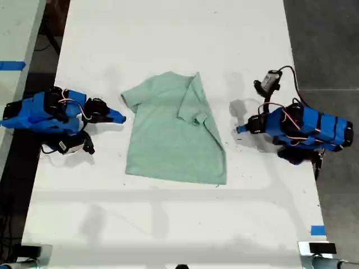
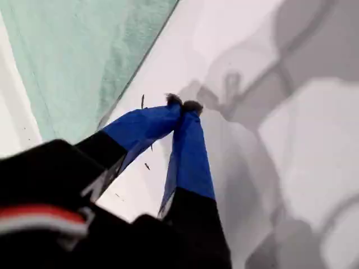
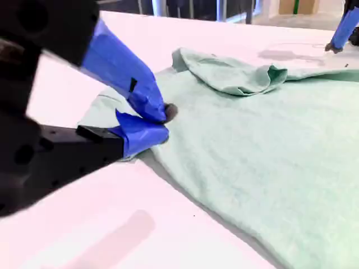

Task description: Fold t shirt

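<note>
Sitting with my first gripper (image 2: 184,105) pinched closed on nothing, just off the t shirt (image 1: 174,134) hem. My second gripper (image 1: 121,117) is parked by the unfolded sleeve, tips also closed and empty as far as I'm seeing. One sleeve's flopped over already. Risk I'm guessing: dragging the fabric and bunching that fold.

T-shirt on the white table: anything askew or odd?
The pale mint-green t-shirt is half-folded: its sleeve side toward the exterior view's right is flipped over the body, leaving a slanted, rumpled edge. Nothing looks spilled or damaged.
</note>
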Robot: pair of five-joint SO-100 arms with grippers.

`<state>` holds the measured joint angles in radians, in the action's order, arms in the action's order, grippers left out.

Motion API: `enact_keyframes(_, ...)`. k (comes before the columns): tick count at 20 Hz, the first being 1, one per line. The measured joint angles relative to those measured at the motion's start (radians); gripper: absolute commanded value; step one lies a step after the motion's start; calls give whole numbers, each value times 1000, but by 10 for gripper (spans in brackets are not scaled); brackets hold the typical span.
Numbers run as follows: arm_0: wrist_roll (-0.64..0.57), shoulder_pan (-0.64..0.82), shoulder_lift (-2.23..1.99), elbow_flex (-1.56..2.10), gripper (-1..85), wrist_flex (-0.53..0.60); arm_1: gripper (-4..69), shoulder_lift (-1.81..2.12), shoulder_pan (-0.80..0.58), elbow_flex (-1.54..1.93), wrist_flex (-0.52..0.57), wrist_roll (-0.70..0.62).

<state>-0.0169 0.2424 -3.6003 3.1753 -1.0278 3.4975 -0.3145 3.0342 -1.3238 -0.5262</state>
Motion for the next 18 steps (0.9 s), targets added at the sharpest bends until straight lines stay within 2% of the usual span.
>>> enact_keyframes(2,15,41,0,3,-2,-8,7,0,20,0,-15,34)
enact_keyframes(4,101,101,0,-28,-3,-31,7,0,17,0,-31,78)
enact_keyframes(6,100,101,8,-118,-3,-20,7,0,14,0,-31,81)
enact_keyframes(9,-48,250,204,-291,11,-5,7,0,15,0,-31,81)
enact_keyframes(13,-241,370,844,-552,117,28,7,0,15,0,-31,81)
enact_keyframes(18,-453,479,1539,-881,124,66,7,0,15,0,-31,81)
